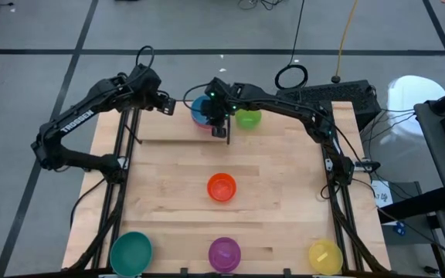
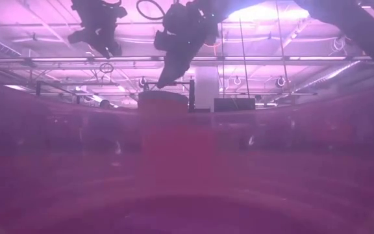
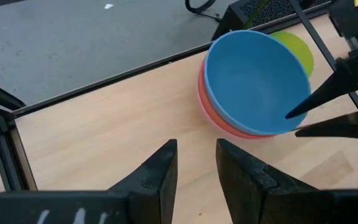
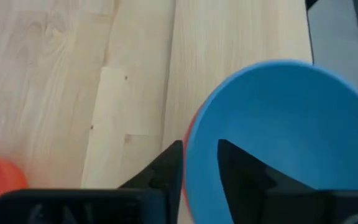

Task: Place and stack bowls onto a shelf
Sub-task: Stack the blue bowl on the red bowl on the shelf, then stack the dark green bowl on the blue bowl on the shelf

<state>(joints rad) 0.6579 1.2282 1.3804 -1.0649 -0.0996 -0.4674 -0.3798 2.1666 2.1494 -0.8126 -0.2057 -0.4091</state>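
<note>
Right hand (image 1: 221, 126) sits at the near rim of the blue bowl (image 1: 202, 108), and in your right wrist view its two fingers straddle that rim, one inside and one outside, with only a narrow gap between them. They no longer pinch the rim but have let go of it.

Working down by size: the bench (image 1: 284, 208) carries the pale shelf (image 1: 168, 127) at its far end. On the shelf the blue bowl is nested, tilted, on a red bowl (image 3: 219, 124) with a pink bowl's (image 3: 202, 107) rim showing beneath, and the lime green bowl (image 1: 248, 118) stands just beside the stack. On the bench the orange bowl (image 1: 222, 187) waits in the middle, and the teal bowl (image 1: 131, 252), purple bowl (image 1: 225, 253) and yellow bowl (image 1: 324, 255) line the near edge.

Your left hand (image 1: 174, 103) hangs left of the stack, fingers (image 3: 160, 171) parted a little and empty.

Watch the tilt. If you lift away while a finger is inside the rim, you may drag the blue bowl off the stack or tip all three. A sideways retreat could knock the lime green bowl, and the left hand is near enough to clip the stack.
</note>
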